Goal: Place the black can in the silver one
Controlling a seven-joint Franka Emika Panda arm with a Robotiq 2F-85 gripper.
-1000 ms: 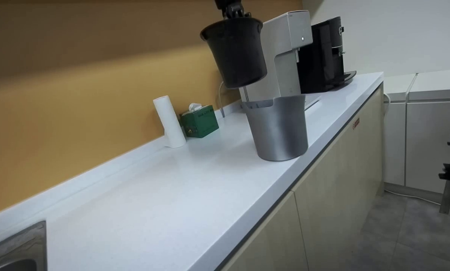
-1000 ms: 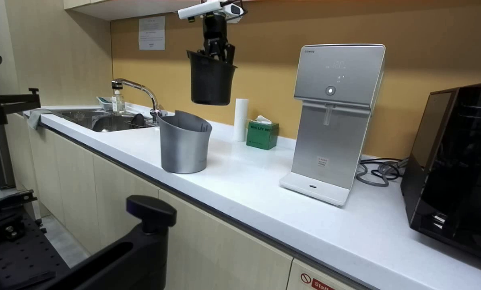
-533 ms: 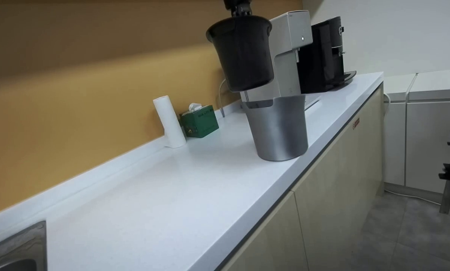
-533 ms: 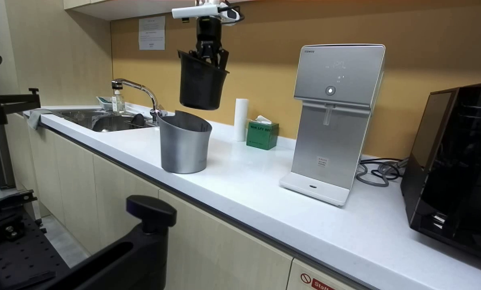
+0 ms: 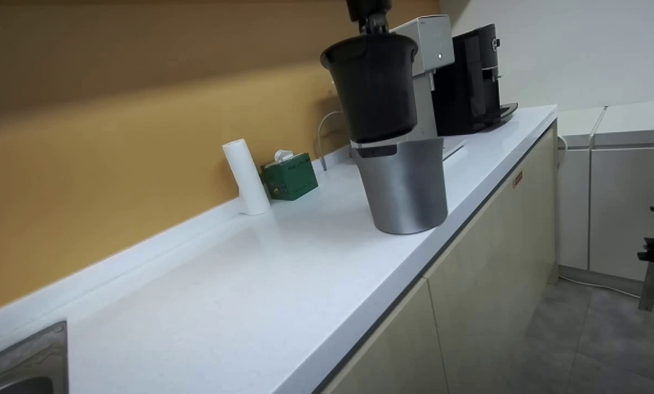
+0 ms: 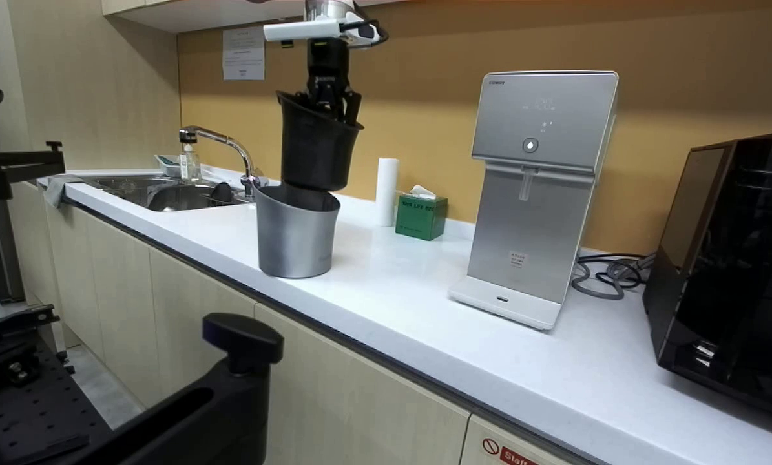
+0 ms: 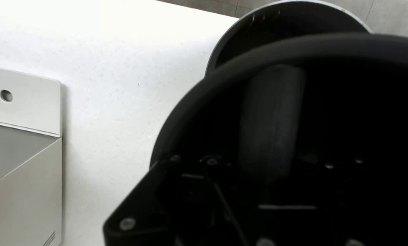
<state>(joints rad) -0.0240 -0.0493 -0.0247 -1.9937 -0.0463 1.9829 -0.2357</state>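
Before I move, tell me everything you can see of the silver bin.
The silver bin is round, smooth-sided and metallic-looking, narrowing toward its base, with a dark inside and, in an exterior view, a stepped cut in its rim. It stands upright on the white counter, near the front edge. The black can hangs over it and hides part of its mouth in the wrist view, so I cannot see the bin's bottom; nor can I tell whether the two touch.

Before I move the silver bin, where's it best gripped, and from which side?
Probably by its rim, from above, on the side by the counter's front edge: the silver bin stands upright, mouth up, and that rim looks thin and exposed. The gripper holds the black can just above, so clear that first.
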